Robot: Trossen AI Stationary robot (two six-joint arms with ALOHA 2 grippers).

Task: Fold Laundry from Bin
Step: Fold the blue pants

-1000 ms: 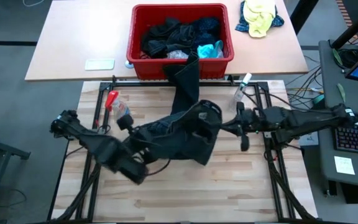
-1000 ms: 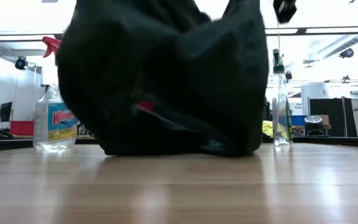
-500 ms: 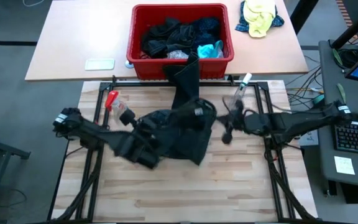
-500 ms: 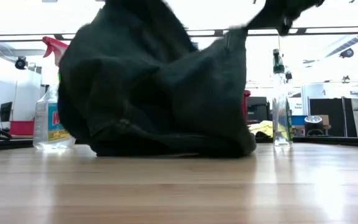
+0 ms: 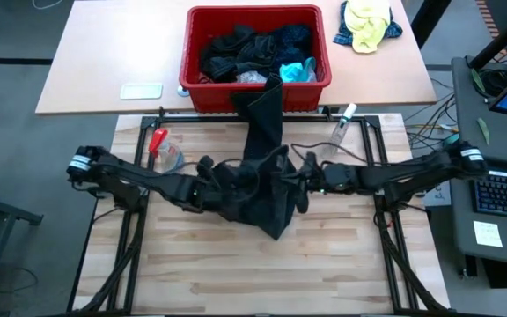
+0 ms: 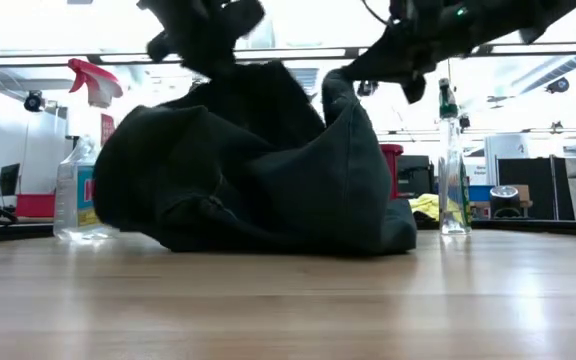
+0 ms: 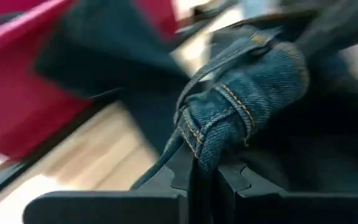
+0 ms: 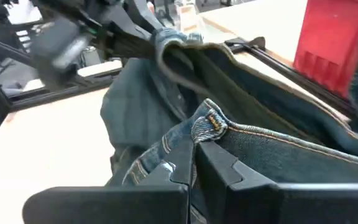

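Observation:
A dark denim garment [image 5: 262, 198] of the laundry lies heaped mid-table, and one long part [image 5: 267, 101] of it still hangs over the near rim of the red bin [image 5: 189, 53]. More dark and turquoise laundry fills the bin. My left gripper [image 5: 211, 172] is shut on the garment's left side. My right gripper [image 5: 302, 176] is shut on its right side. In the low view the cloth [image 6: 258, 170] sags between the two grippers onto the wood. My left gripper pinches a bunched, stitched denim band with a belt loop [image 7: 219, 124] between its two fingers, several layers thick. It comes slanting down from the table's left. The cloth below it rests on the table. My right gripper pinches the stitched denim edge beside a small thick patch of orange stitching between its two fingers. It comes nearly level from the table's right. The cloth hangs slack from it down to the table.
A spray bottle with a red trigger [image 5: 159, 148] stands at the table's far left, and a slim clear bottle [image 5: 341, 123] at the far right. On the table behind lie a yellow-and-blue cloth bundle [image 5: 368, 22] and a flat white item [image 5: 141, 90].
Both grippers have come down and toward each other, the left one also toward the far edge, the right one toward the table's left. The denim garment has sunk with them and now heaps lower on the table. Its part over the bin rim has stayed.

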